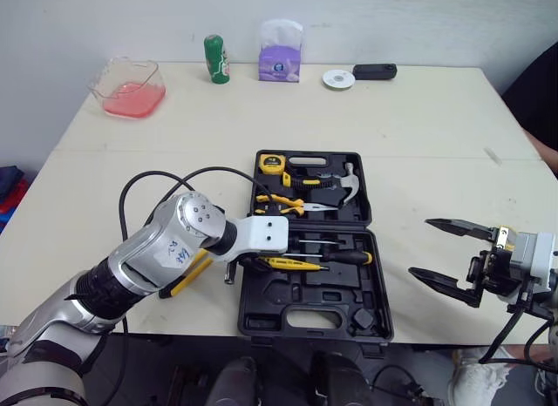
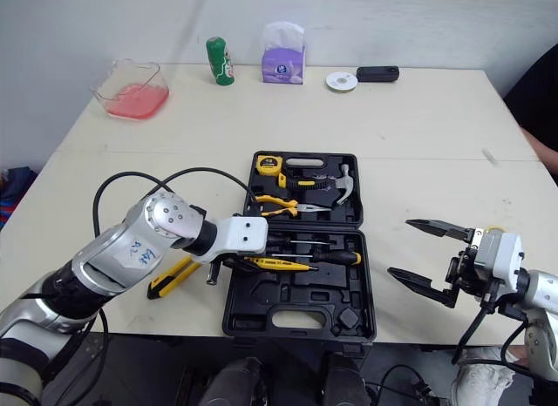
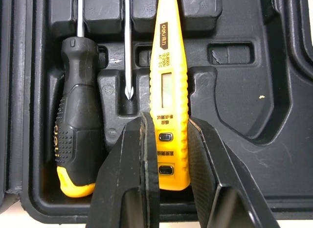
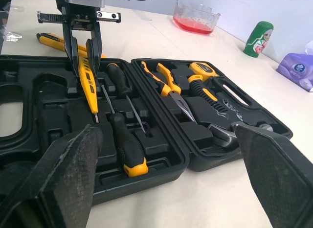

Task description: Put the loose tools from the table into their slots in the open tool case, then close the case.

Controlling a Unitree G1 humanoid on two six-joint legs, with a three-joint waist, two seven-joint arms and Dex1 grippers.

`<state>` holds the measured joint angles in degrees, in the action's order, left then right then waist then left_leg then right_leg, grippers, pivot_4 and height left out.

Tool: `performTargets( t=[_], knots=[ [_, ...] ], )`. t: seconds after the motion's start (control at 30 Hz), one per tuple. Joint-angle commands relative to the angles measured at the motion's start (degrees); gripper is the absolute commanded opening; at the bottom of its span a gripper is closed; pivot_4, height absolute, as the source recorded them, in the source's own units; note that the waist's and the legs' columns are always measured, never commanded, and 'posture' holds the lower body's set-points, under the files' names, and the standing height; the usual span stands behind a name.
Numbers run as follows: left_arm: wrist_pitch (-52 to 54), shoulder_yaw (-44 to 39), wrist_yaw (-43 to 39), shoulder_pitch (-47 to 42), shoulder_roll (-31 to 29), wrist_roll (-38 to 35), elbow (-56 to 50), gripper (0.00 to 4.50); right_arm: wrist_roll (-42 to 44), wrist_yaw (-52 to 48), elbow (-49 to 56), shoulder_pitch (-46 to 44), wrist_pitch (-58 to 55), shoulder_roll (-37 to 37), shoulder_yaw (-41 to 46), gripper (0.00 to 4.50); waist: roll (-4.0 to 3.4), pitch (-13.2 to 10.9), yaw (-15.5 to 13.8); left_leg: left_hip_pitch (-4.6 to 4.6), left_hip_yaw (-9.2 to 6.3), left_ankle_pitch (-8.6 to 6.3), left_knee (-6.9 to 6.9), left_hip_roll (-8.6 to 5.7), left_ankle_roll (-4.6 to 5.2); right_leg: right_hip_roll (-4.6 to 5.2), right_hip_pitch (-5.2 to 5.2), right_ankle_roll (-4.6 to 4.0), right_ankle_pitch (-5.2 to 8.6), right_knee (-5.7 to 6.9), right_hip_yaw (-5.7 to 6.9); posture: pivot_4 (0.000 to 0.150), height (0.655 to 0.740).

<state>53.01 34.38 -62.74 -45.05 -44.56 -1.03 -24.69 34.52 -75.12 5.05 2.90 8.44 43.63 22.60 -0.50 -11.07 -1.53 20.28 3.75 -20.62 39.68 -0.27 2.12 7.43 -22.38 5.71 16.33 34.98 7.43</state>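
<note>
The black tool case (image 1: 305,323) lies open at the table's near middle. Its far half holds a tape measure (image 1: 272,163), pliers (image 1: 283,203) and a hammer (image 1: 349,184). My left gripper (image 3: 168,125) is shut on the end of a yellow tester pen (image 3: 168,81), low over the near half beside two screwdrivers (image 3: 76,135). I cannot tell whether the pen is seated in a slot. A yellow and black utility knife (image 1: 187,280) lies on the table left of the case, partly under my left arm. My right gripper (image 1: 423,247) hangs open and empty right of the case.
Along the far edge stand a clear tub of pink liquid (image 1: 129,91), a green can (image 1: 216,59), a purple tissue pack (image 1: 280,53), a white tape roll (image 1: 338,78) and a black device (image 1: 375,71). A person's dark sleeve (image 1: 540,101) shows at the right edge.
</note>
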Motion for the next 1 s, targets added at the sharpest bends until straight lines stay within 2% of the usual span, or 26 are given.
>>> performTargets(
  t=[0.03,0.43,0.53,0.57,0.63,0.87,1.0],
  knots=[
    [1.5,1.97,0.19,-0.37,-1.04,1.71,-0.88,0.5,0.46,-0.05,0.82,-0.45,0.09,0.06,0.03,4.5,0.0,0.0,0.08,0.0,0.0,0.0,0.0,0.01,0.0,0.0,0.0,0.0,0.0,0.0,-0.01,0.15,0.74],
    [0.03,2.39,0.8,-0.38,-0.83,2.38,-0.78,0.5,0.4,0.58,1.68,-1.14,-0.71,0.3,-1.08,4.5,0.0,0.0,0.03,-0.01,0.0,0.0,0.08,0.0,0.0,0.01,0.02,0.0,0.0,0.05,-0.03,0.15,0.74],
    [-0.85,0.36,1.01,-0.05,0.42,0.7,-0.88,1.97,0.35,1.19,2.17,-1.6,-1.45,0.43,-1.4,4.5,0.0,0.0,0.02,-0.01,-0.01,0.0,0.09,0.0,0.0,0.02,0.02,0.0,0.0,0.06,-0.03,0.15,0.74],
    [-1.15,-0.3,1.0,0.01,0.85,0.03,-1.01,2.18,0.34,1.33,2.26,-1.71,-1.61,0.48,-1.48,4.5,0.0,0.0,0.02,0.0,-0.01,0.0,0.1,0.0,0.0,0.02,0.01,0.0,0.0,0.06,-0.03,0.15,0.74],
    [-1.03,-2.71,1.56,-0.11,2.65,-1.61,-1.11,3.12,0.35,1.72,2.54,-2.18,-2.17,0.65,-1.68,4.5,0.0,0.0,-0.13,0.02,-0.01,-0.01,0.11,0.0,0.02,0.02,0.01,0.0,0.0,0.06,-0.02,0.15,0.74],
    [-4.11,-11.9,-0.72,1.21,3.56,-9.28,-0.78,3.12,1.33,3.12,1.47,-5.97,-4.44,0.56,-1.64,4.5,0.0,0.0,0.07,0.14,-0.1,-0.05,0.27,0.01,0.06,0.04,-0.03,0.02,-0.01,0.07,0.03,0.15,0.74],
    [-17.38,-19.1,0.05,4.79,5.43,-11.6,4.51,3.12,0.05,2.24,-0.58,-7.49,-3.86,0.98,-1.78,4.5,0.0,0.0,0.09,0.12,-0.08,-0.05,0.27,0.02,0.06,0.04,-0.04,0.02,-0.01,0.07,0.03,0.15,0.74]
  ],
)
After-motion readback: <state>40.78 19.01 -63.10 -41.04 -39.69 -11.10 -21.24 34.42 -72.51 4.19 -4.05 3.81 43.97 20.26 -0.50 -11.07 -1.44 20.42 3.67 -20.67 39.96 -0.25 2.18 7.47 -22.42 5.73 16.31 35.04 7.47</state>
